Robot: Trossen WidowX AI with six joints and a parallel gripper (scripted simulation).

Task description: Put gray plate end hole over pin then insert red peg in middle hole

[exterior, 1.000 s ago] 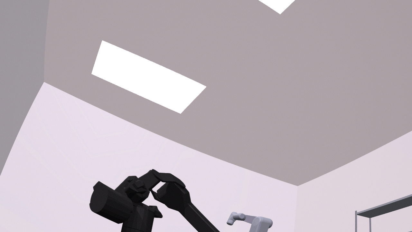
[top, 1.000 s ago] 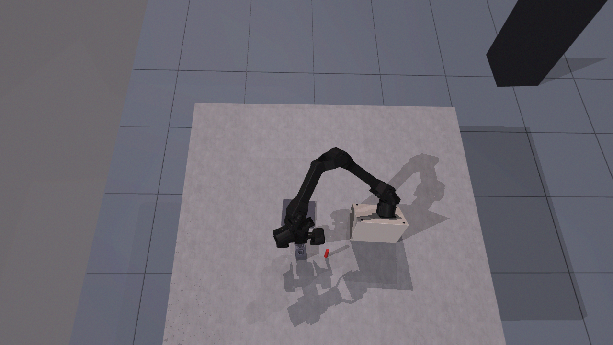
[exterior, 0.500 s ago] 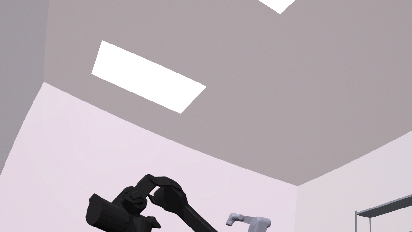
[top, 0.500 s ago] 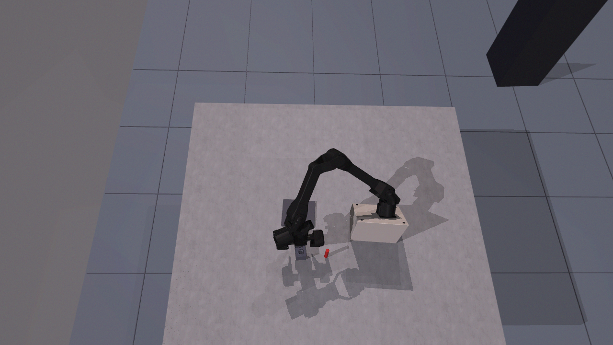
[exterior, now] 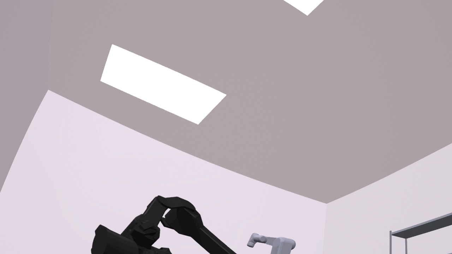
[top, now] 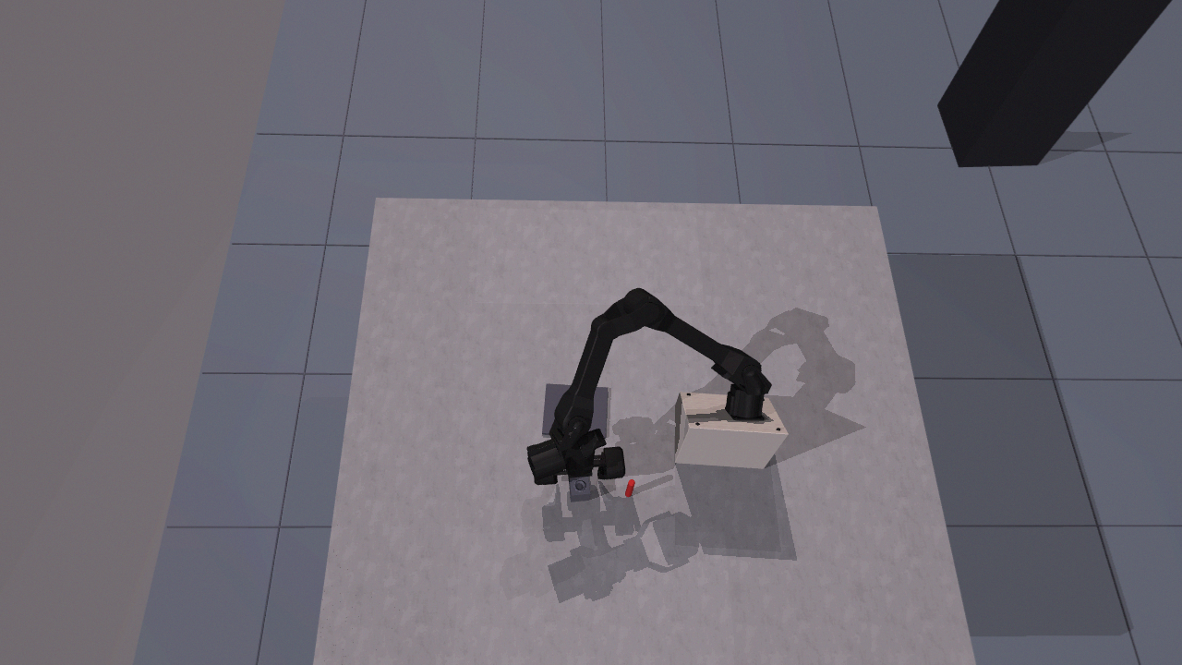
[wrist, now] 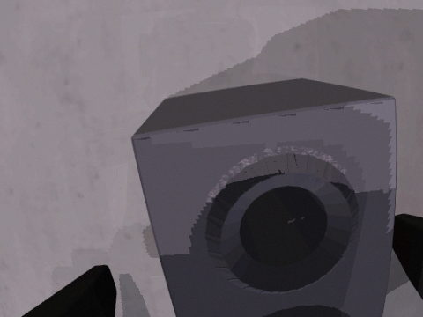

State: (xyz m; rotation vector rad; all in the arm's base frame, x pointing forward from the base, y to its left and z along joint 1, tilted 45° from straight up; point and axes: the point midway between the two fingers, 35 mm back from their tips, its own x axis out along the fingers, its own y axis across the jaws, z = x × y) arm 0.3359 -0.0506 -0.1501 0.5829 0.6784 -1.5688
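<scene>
The gray plate [top: 580,496] [wrist: 163,198] is on the table just in front of the dark gray base. In the wrist view one end hole shows whole and part of another hole shows at the bottom edge. My gripper [top: 578,473] [wrist: 257,259] is open, low over the plate, with one finger out to each side of it and a wider gap at the left finger. The base [top: 552,401] is partly covered by my arm, and its pin is hidden. The red peg [top: 630,488] stands slightly tilted in the picture, right of the plate.
The pale mounting box [top: 727,446] of my arm stands to the right of the peg. A black column [top: 1016,99] stands beyond the table's far right corner. The exterior view shows mostly ceiling, part of my arm, a gray robot arm [exterior: 283,245] and a shelf [exterior: 423,228].
</scene>
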